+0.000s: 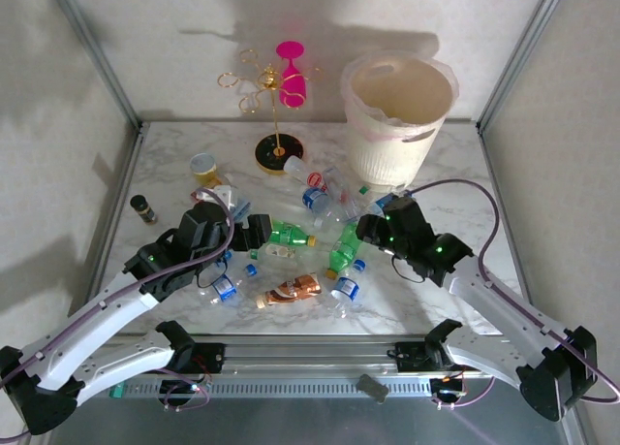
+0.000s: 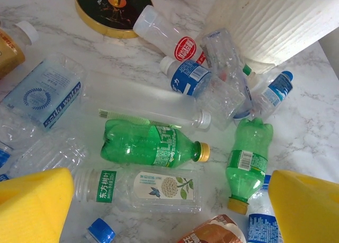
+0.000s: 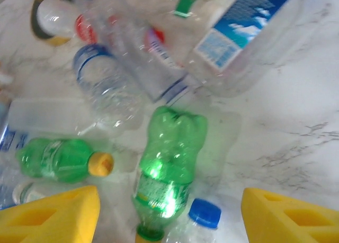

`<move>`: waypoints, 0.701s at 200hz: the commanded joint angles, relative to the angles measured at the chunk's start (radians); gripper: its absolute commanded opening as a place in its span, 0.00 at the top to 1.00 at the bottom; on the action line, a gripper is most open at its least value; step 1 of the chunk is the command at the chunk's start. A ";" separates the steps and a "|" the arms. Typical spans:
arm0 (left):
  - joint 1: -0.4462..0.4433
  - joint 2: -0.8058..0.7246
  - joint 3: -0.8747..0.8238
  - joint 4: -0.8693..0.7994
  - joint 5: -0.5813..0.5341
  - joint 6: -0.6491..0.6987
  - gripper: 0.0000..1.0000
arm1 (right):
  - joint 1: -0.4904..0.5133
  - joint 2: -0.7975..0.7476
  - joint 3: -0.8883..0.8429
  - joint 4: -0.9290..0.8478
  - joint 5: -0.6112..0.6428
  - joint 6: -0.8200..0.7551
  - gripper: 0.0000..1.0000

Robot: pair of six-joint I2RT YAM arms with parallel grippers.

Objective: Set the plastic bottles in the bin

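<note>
Both jaws stand released, grasping nothing: the left gripper (image 2: 169,214) hovers near the sideways green bottle (image 2: 151,143), and the right gripper (image 3: 169,216) hovers above the lengthwise green bottle (image 3: 167,163). The plastic bottles (image 1: 320,207) lie heaped mid-table, just near of the far-right bin (image 1: 387,154). Risk: crowded neighbours could get pinched too, or a smooth round body could squirt free.
</note>
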 commanded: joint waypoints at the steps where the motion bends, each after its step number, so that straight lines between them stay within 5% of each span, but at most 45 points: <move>1: 0.002 -0.023 -0.021 0.020 0.036 0.001 0.06 | -0.106 -0.017 -0.092 0.133 -0.040 0.092 0.30; 48: 0.001 -0.069 -0.046 0.017 0.045 0.011 0.04 | -0.286 0.123 -0.145 0.402 -0.189 0.209 0.29; 140: 0.002 -0.107 -0.046 0.014 0.042 0.039 0.02 | -0.301 0.572 0.100 0.424 -0.136 0.308 0.08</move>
